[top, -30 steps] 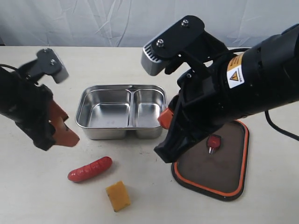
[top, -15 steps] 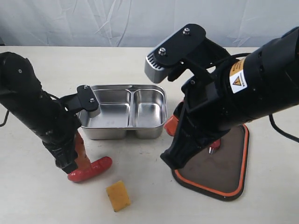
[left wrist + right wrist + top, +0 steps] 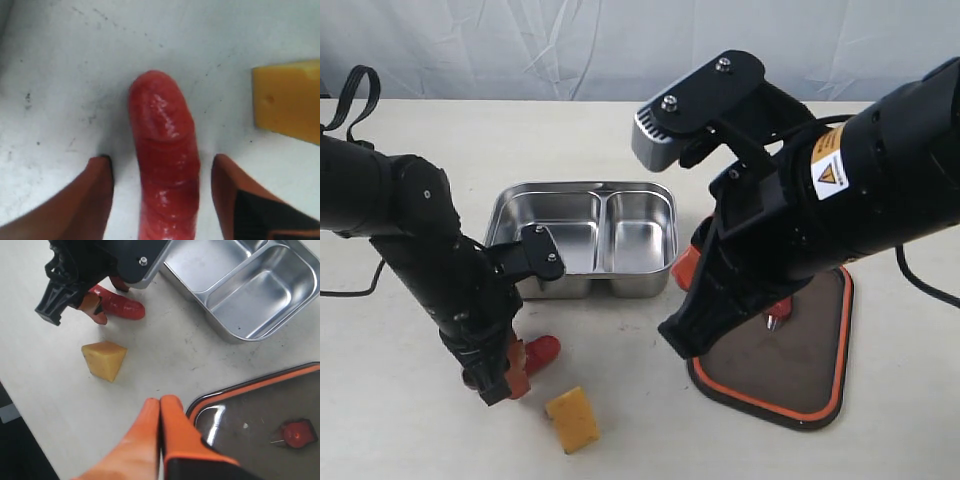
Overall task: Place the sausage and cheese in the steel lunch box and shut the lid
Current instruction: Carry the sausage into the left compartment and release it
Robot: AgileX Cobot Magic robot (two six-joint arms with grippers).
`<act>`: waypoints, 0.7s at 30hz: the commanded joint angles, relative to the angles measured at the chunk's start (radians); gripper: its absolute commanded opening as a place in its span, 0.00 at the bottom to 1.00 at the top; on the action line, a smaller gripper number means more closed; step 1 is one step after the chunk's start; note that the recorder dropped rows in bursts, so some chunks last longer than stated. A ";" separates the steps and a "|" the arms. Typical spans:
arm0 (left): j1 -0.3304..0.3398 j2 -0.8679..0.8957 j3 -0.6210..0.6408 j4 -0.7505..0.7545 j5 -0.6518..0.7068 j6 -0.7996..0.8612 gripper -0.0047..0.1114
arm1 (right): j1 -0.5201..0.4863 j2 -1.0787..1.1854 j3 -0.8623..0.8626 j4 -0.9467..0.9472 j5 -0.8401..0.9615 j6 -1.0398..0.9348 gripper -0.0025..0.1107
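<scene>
The left arm (image 3: 430,260) reaches in from the left of the steel lunch box (image 3: 585,187) and bends steeply downward past the box's near left corner, its wrist pitched almost straight at the surface (image 3: 650,440). The left jaws are spread apart, one orange finger (image 3: 97,200) on each side of the sausage (image 3: 165,165), with a gap of bare surface showing on both sides, so nothing is clamped. The sausage lies flat on the surface on the box's near side, below its left compartment. The cheese (image 3: 572,420) sits on the same side, further from the box than the sausage and just beside it without touching.

The right arm (image 3: 820,210) comes in from the right, elbow raised, forearm slanting down past the box's right end. The right jaws are pressed together on nothing, over the surface between the box and the lid (image 3: 790,370). The lid lies flat to the right of the box, apart from it.
</scene>
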 commanded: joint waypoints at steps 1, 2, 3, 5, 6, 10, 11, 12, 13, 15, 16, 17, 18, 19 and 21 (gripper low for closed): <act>-0.007 0.013 0.002 0.025 0.029 -0.022 0.30 | -0.001 -0.005 -0.006 -0.012 -0.004 0.003 0.02; -0.007 0.013 0.002 0.028 0.038 -0.022 0.23 | -0.001 -0.005 -0.006 -0.015 -0.004 0.003 0.02; -0.007 0.013 0.002 0.041 0.059 -0.022 0.10 | -0.001 -0.005 -0.006 -0.016 -0.004 0.003 0.02; -0.007 0.013 -0.010 0.059 0.109 -0.022 0.04 | -0.001 -0.005 -0.006 -0.017 -0.004 0.003 0.02; -0.007 0.013 -0.014 0.059 0.128 -0.022 0.04 | -0.001 -0.005 -0.006 -0.017 -0.004 0.003 0.02; -0.007 -0.008 -0.016 0.065 0.158 -0.045 0.04 | -0.001 -0.005 -0.006 -0.019 -0.004 0.003 0.02; -0.007 -0.020 -0.016 0.074 0.158 -0.067 0.04 | -0.001 -0.005 -0.006 -0.019 -0.004 0.003 0.02; -0.007 -0.032 -0.016 0.090 0.156 -0.086 0.04 | -0.001 -0.005 -0.006 -0.019 -0.004 0.003 0.02; -0.007 -0.049 -0.019 0.109 0.156 -0.103 0.04 | -0.001 -0.005 -0.006 -0.019 -0.004 0.003 0.02; -0.007 -0.087 -0.021 0.133 0.155 -0.133 0.04 | -0.001 -0.005 -0.006 -0.024 -0.004 0.003 0.02; -0.007 -0.107 -0.021 0.138 0.152 -0.142 0.04 | -0.001 -0.005 -0.006 -0.026 -0.004 0.003 0.02; -0.007 -0.128 -0.021 0.138 0.150 -0.144 0.04 | -0.001 -0.005 -0.006 -0.028 -0.004 0.003 0.02; -0.007 -0.149 -0.021 0.138 0.143 -0.144 0.04 | -0.001 -0.005 -0.006 -0.028 -0.004 0.003 0.02; -0.007 -0.166 -0.021 0.138 0.135 -0.147 0.04 | -0.001 -0.005 -0.006 -0.028 -0.004 0.003 0.02; -0.007 -0.207 -0.021 0.136 0.102 -0.152 0.04 | -0.001 -0.005 -0.006 -0.028 -0.004 0.003 0.02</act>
